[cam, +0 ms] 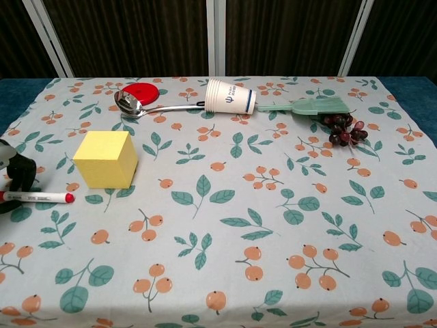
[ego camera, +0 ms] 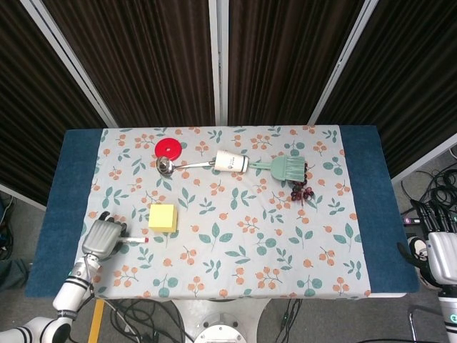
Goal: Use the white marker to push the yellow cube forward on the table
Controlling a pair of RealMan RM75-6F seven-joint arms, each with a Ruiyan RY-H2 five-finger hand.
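The yellow cube (ego camera: pixel 163 217) (cam: pixel 106 160) stands on the floral cloth at the near left of the table. My left hand (ego camera: pixel 102 237) (cam: pixel 16 175) rests on the table to the cube's left and grips the white marker (ego camera: pixel 133 241) (cam: pixel 39 198). The marker lies almost flat, its red cap pointing right, ending just short of the cube's near left corner and apart from it. My right hand (ego camera: pixel 443 259) hangs off the table's right edge, low and partly cut off; its black fingers show.
At the back stand a red disc (ego camera: pixel 168 148) (cam: pixel 140 91), a metal ladle (ego camera: pixel 178 166) (cam: pixel 136 106), a tipped paper cup (ego camera: pixel 232 161) (cam: pixel 231 96), a green brush (ego camera: pixel 285 168) (cam: pixel 311 106) and dark grapes (ego camera: pixel 300 191) (cam: pixel 341 128). Beyond the cube lies bare cloth up to the ladle.
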